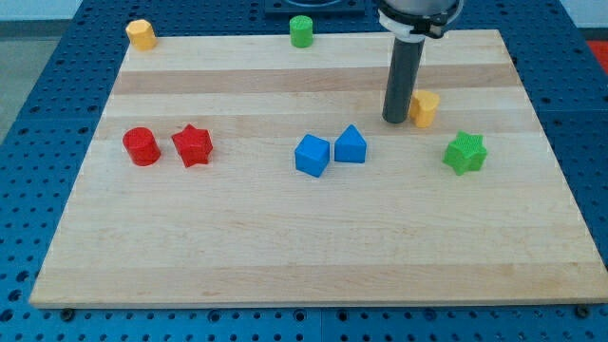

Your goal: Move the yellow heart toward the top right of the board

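Note:
The yellow heart point(425, 108) sits on the wooden board point(313, 256) at the view's right, a little above the middle. My tip point(395, 120) stands on the board just to the heart's left, touching it or nearly so; the rod hides part of the heart's left side. The board's top right corner lies up and to the right of the heart.
A green star point(465, 152) lies below and right of the heart. A blue cube point(312, 155) and a blue wedge-shaped block point(350, 144) sit at centre. A red cylinder point(142, 145) and red star point(192, 144) are at left. A yellow block point(141, 33) and green cylinder point(301, 30) sit at the top edge.

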Motion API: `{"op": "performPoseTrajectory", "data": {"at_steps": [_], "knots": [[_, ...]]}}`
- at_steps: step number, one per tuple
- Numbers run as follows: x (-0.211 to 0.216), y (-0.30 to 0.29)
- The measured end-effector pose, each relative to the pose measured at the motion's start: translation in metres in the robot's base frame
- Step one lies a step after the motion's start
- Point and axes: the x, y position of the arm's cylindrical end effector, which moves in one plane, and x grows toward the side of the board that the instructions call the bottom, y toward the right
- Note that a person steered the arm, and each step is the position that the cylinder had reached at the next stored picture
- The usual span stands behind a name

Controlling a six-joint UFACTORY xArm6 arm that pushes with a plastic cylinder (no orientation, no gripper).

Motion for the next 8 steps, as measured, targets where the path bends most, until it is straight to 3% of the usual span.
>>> {"op": "performPoseTrajectory", "data": {"at_steps": [1,2,3,4,8], "knots": [[0.013,0.002],[0.068,0.002],[0.095,0.009],[0.095,0.018],[-0.036,0.036]]}}
